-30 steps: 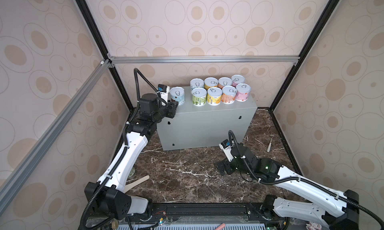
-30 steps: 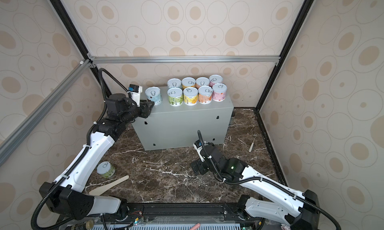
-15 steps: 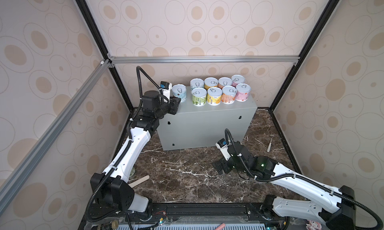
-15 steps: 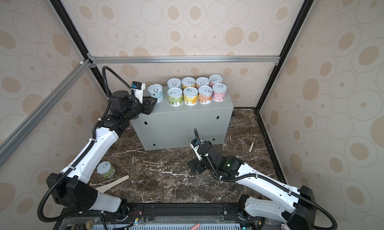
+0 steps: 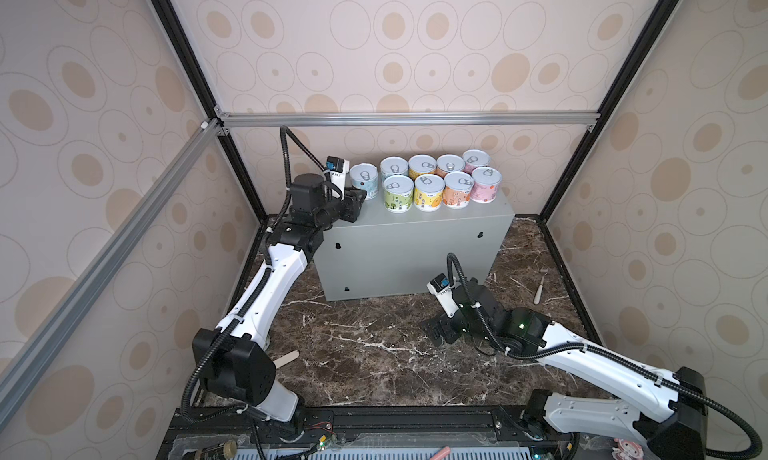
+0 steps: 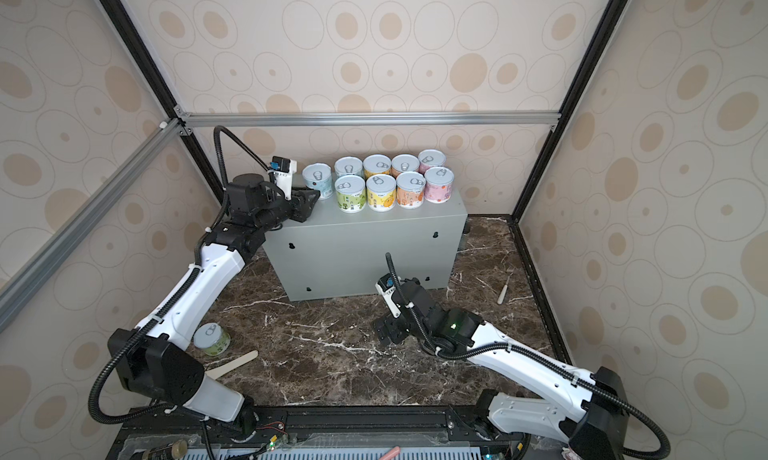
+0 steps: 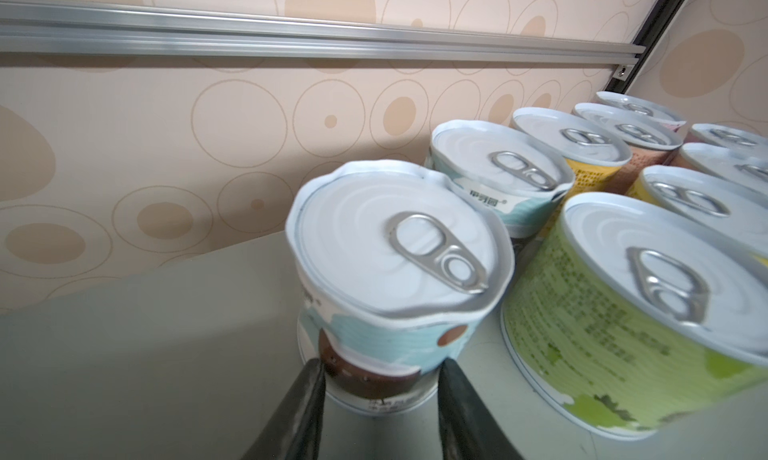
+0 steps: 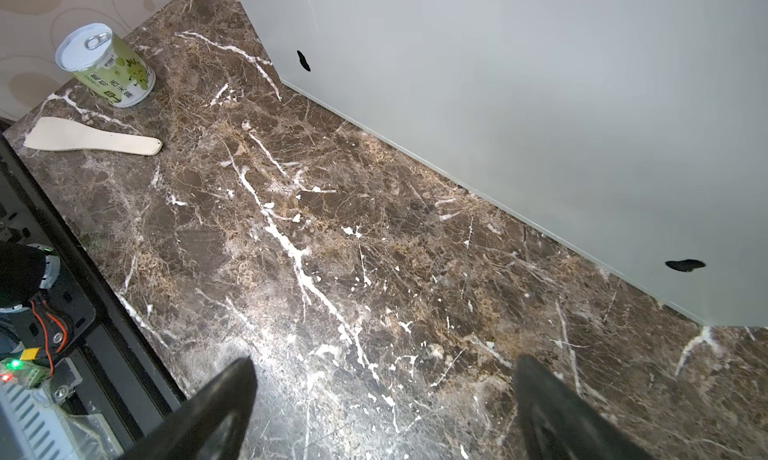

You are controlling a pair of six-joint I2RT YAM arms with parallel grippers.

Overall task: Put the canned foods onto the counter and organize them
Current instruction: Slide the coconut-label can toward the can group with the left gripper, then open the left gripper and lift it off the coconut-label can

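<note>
The left gripper [image 7: 382,364] pinches the pale teal can [image 7: 395,245] near its bottom; that can stands upright on the grey counter [image 5: 415,245], just beside eight other cans [image 5: 428,187] in two rows. The right gripper [image 8: 384,362] is spread wide and empty over the brown floor [image 8: 332,229]; one green can [image 8: 106,67] sits there near a wooden spatula [image 8: 91,139].

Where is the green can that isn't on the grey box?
The green can stands on the marble floor at the left of a top view, beside the wooden spatula.

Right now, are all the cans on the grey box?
No, one green can stands on the marble floor near a wooden spatula.
</note>
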